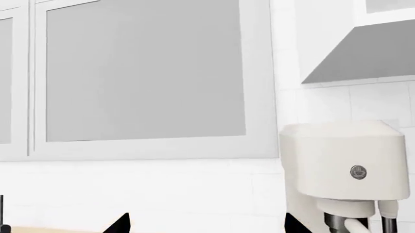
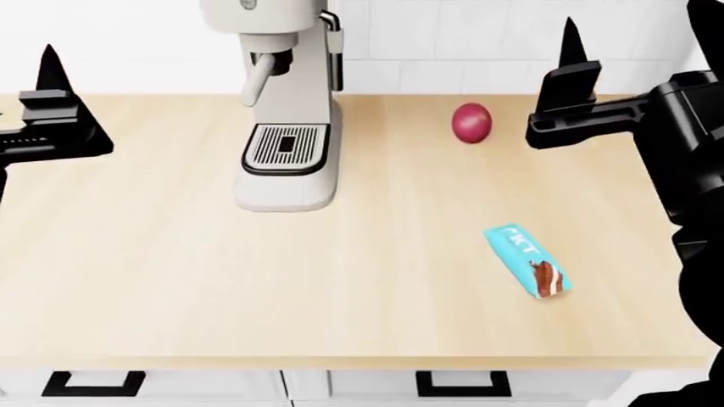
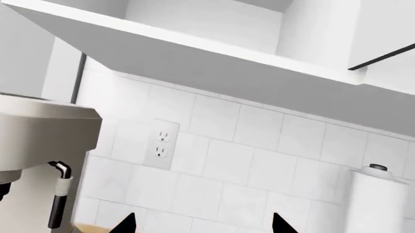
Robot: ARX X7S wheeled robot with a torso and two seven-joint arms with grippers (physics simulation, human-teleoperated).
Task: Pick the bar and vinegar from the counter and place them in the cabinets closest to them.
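A light beige wood-grain counter (image 2: 136, 280) fills the head view, with white drawer fronts and dark handles along its near edge. Lying flat on it, toward the right and nearer the front edge, is the bar (image 2: 526, 259) — a light-blue wrapper with a reddish-brown end pointing toward the front edge. White lettering runs along the wrapper, with the letters "KT" readable. Nothing is touching the bar.

Farther back on the counter, a dark red round fruit (image 2: 472, 122) sits alone, well apart from the bar. To its left stands a cream espresso machine (image 2: 283, 102) with a slotted drip tray at its base and a steam wand at its side; a small round badge shows on its front in the left wrist view, its marking unreadable. No cup sits on the drip tray.

The left gripper (image 2: 46, 93) hangs above the counter's far left edge, and the right gripper (image 2: 571, 80) above the back right, beside the fruit. Both are raised and hold nothing — the wrist views show each pair of dark fingertips spread wide apart.

The left wrist view shows glass-fronted wall cabinets (image 1: 143, 77), doors closed. The right wrist view shows a tiled wall with an electrical outlet (image 3: 161, 144) and a paper towel roll (image 3: 376, 204).
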